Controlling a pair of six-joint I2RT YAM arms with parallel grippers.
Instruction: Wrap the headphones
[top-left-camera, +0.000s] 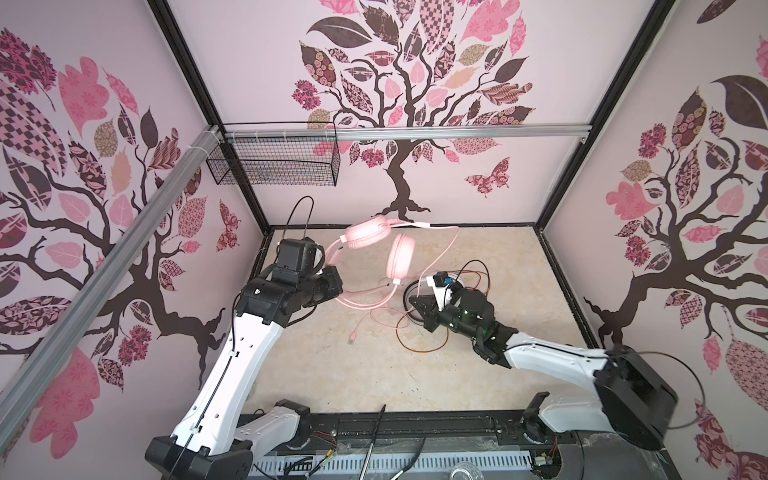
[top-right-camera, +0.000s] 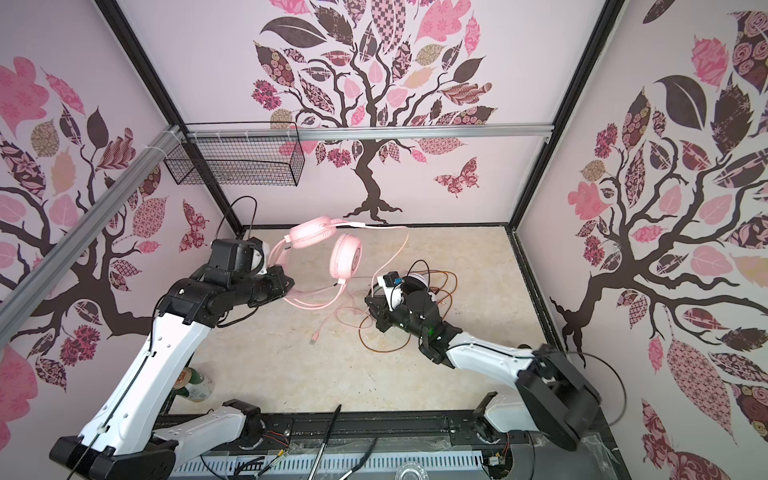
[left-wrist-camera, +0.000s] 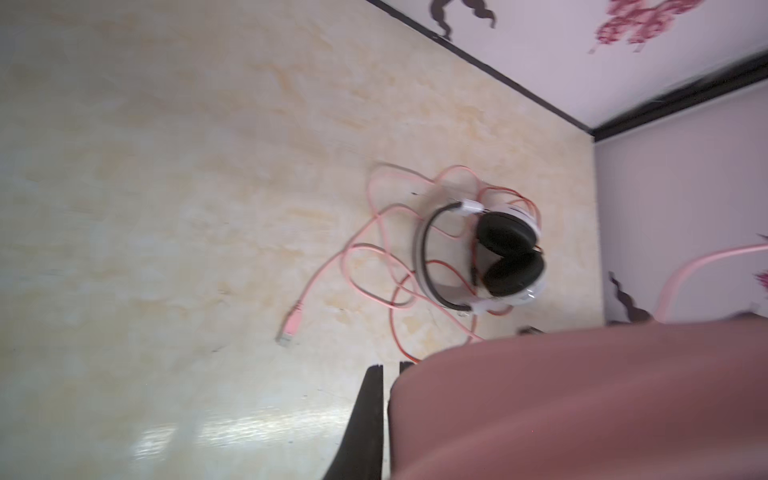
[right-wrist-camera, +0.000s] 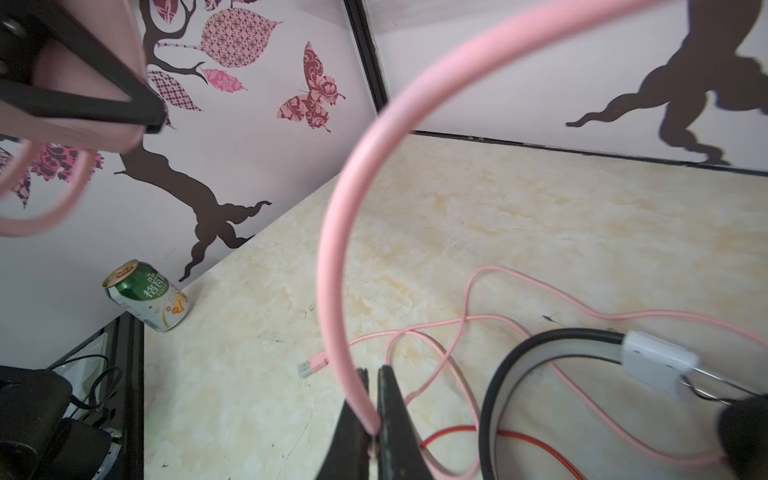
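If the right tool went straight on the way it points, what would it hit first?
Probably bare table, then the wall: the right tool, shut on the pink cord, points low across it. The plug lies just off line. Depth is unclear.

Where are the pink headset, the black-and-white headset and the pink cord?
pink headset (top-left-camera: 401, 255): in a top view, on one earcup.
black-and-white headset (left-wrist-camera: 505, 239): left wrist view, on a black earpad.
pink cord (right-wrist-camera: 332, 249): right wrist view, on the big raised loop.
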